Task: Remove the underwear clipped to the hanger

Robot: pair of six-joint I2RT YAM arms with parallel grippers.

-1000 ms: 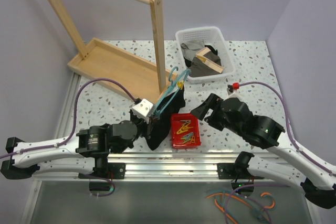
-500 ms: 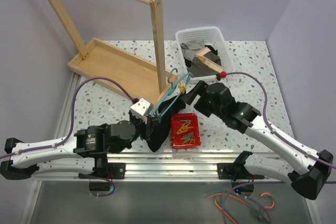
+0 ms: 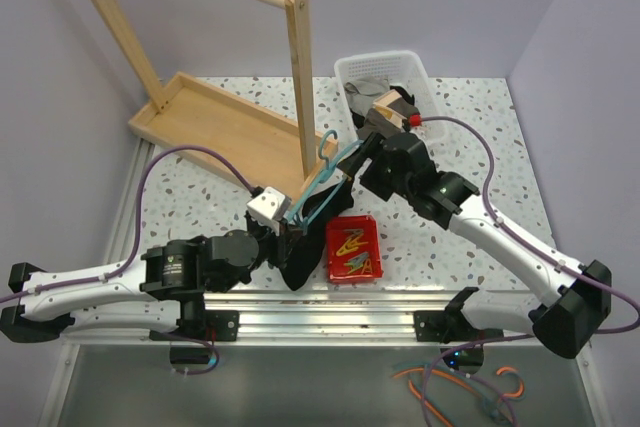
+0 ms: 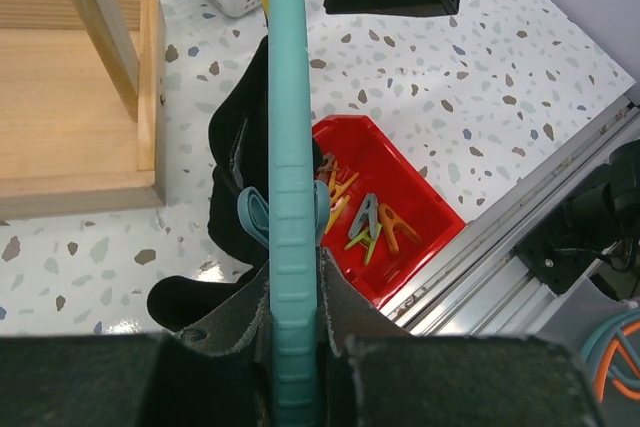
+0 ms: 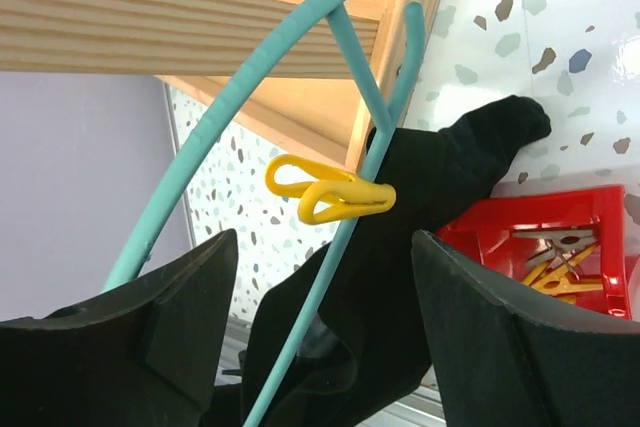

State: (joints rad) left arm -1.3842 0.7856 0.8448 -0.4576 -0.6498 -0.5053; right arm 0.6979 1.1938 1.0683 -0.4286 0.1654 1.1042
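Note:
The teal hanger [image 3: 318, 187] is held tilted above the table, and my left gripper [image 3: 285, 232] is shut on its lower bar [image 4: 285, 197]. The black underwear [image 3: 305, 247] hangs from it, its lower part bunched on the table [image 4: 230, 187]. A yellow clip [image 5: 330, 197] pins the fabric [image 5: 430, 207] to one wire arm [image 5: 360, 197]; a teal clip [image 4: 255, 217] sits lower on the bar. My right gripper [image 3: 360, 162] is open at the hanger's upper end. Its fingers stand either side of the wire just below the yellow clip [image 5: 322, 242], touching nothing.
A red bin [image 3: 353, 249] of coloured clips lies just right of the underwear. A white basket [image 3: 390, 97] with cloths stands behind the right gripper. The wooden rack's post [image 3: 298, 77] and tray base [image 3: 215, 122] are close behind the hanger.
My right arm has swung up and left from the table's right side to the hanger's top, its jaws narrowing slightly. The left arm and hanger have barely moved.

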